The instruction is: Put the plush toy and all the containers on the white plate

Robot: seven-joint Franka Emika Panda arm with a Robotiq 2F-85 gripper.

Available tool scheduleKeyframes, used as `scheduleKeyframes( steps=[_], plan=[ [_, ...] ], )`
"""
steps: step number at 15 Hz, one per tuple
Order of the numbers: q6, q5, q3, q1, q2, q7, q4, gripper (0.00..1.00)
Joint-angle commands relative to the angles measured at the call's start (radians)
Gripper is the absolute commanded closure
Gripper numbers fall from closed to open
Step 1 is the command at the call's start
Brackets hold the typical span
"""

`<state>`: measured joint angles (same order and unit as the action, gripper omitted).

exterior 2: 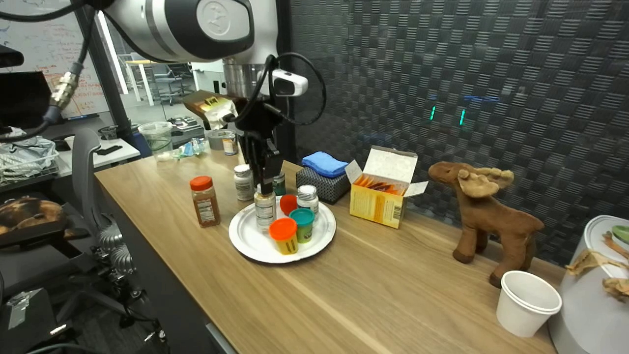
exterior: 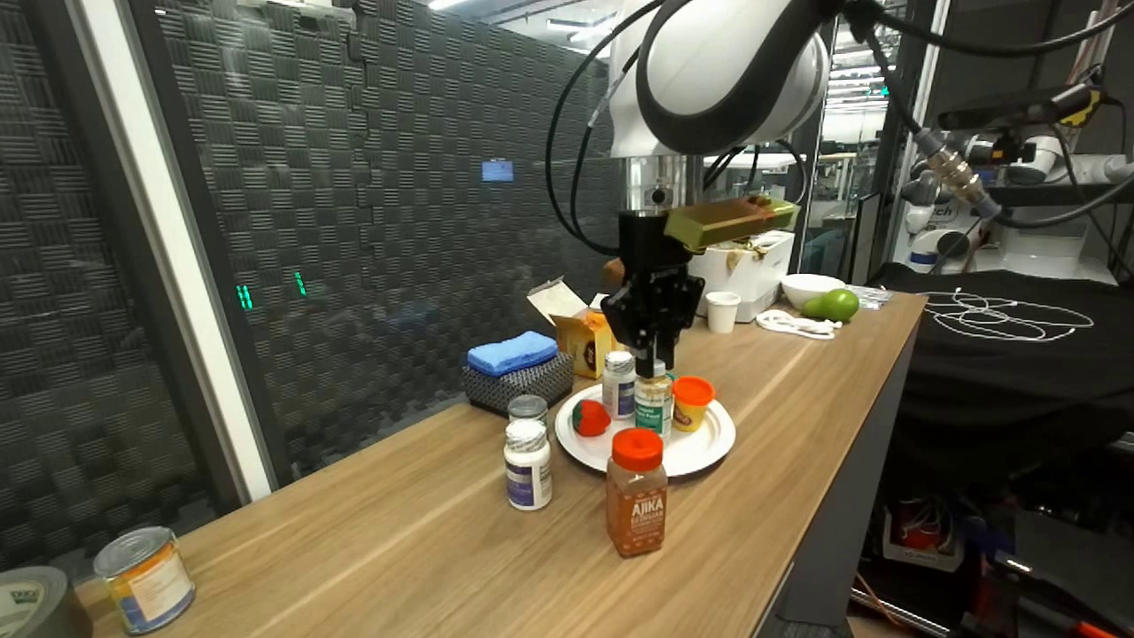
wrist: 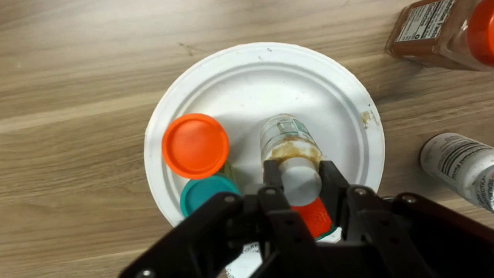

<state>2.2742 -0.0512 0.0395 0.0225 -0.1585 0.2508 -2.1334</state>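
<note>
- Has the gripper [wrist: 297,172] clamped on the white cap of a labelled bottle [exterior: 653,409], with contact on both sides.
- Holds this bottle upright inside the rim of the white plate [wrist: 251,88]; cannot tell about contact between base and plate.
- Has on the plate an orange-lidded tub [exterior 2: 284,237], a teal-lidded tub [exterior 2: 304,226] just beside it, a white bottle [exterior: 619,385] and a red-and-green object [exterior: 591,417].
- Shows, off the plate but near it on the wooden table [exterior: 354,540], an orange-capped spice jar [exterior: 636,496], a similar white bottle [exterior: 528,470] and, partly hidden behind the latter in an exterior view, a grey-lidded can [exterior: 528,409].
- Shows an orange-labelled can [exterior: 148,580] well apart from the plate, near a roll of tape [exterior: 53,607].
- Has the brown plush moose [exterior 2: 491,216] on its feet on the table, well apart from the plate, near a white cup [exterior 2: 523,309].
- Shows a blue cloth [exterior 2: 324,163] on a dark box [exterior 2: 319,186].
</note>
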Motion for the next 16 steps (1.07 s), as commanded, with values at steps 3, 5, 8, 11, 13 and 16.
scheduleKeyframes(
  steps=[3, 5, 8, 11, 13, 16],
  plan=[
    [-0.001, 0.011, -0.012, 0.01, -0.063, -0.015, 0.093, 0.84],
    [0.002, 0.005, -0.014, 0.011, -0.075, -0.012, 0.105, 0.84],
    [0.013, -0.002, -0.019, 0.013, -0.086, -0.006, 0.112, 0.84],
    [0.043, -0.024, -0.028, 0.017, -0.097, 0.009, 0.111, 0.84],
    [0.062, -0.033, -0.033, 0.018, -0.102, 0.012, 0.109, 0.84],
    [0.057, -0.023, -0.033, 0.016, -0.092, -0.004, 0.1, 0.43]
  ],
)
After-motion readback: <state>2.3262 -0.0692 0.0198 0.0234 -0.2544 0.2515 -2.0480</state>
